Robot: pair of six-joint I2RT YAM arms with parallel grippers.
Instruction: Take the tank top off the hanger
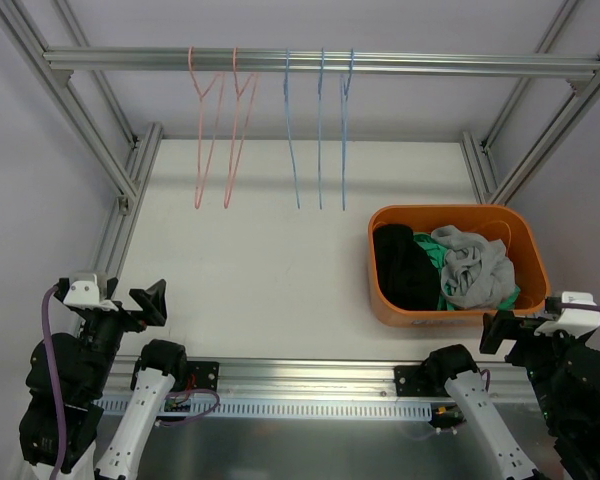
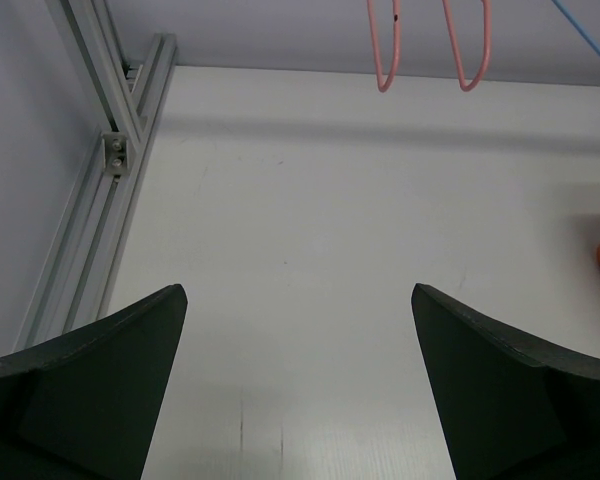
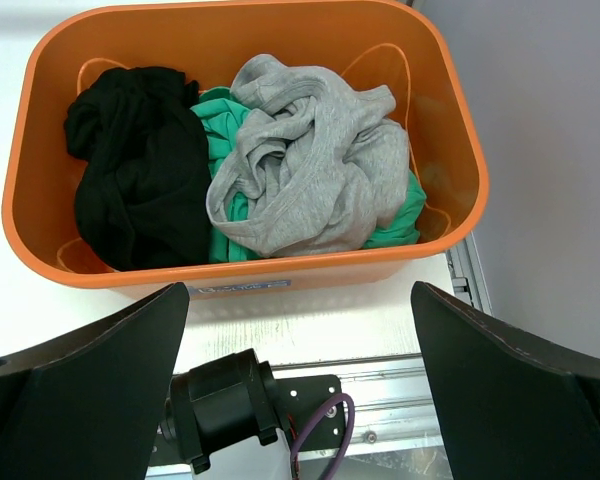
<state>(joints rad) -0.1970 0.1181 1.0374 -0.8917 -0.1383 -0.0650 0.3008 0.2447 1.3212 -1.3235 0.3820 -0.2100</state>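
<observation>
Idling with left claw (image 2: 298, 330) and right claw (image 3: 298, 330) released and empty, likely owing to bare pink hangers (image 2: 383, 87) and blue hangers (image 1: 320, 130), clothes (image 3: 300, 170) heaped in the orange bin (image 3: 280, 35).

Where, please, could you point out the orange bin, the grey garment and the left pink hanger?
orange bin (image 3: 230, 40), right wrist view, far inner wall.
grey garment (image 3: 300, 170), right wrist view, middle of the heap.
left pink hanger (image 2: 384, 87), left wrist view, lowest bend.

Each arm (image 1: 60, 385) has black joints (image 1: 165, 355), white link shells (image 1: 140, 415), a white camera block (image 1: 83, 291) at the wrist, a purple cable (image 1: 48, 335), and matte black wedge-shaped fingers (image 2: 90, 390).
</observation>
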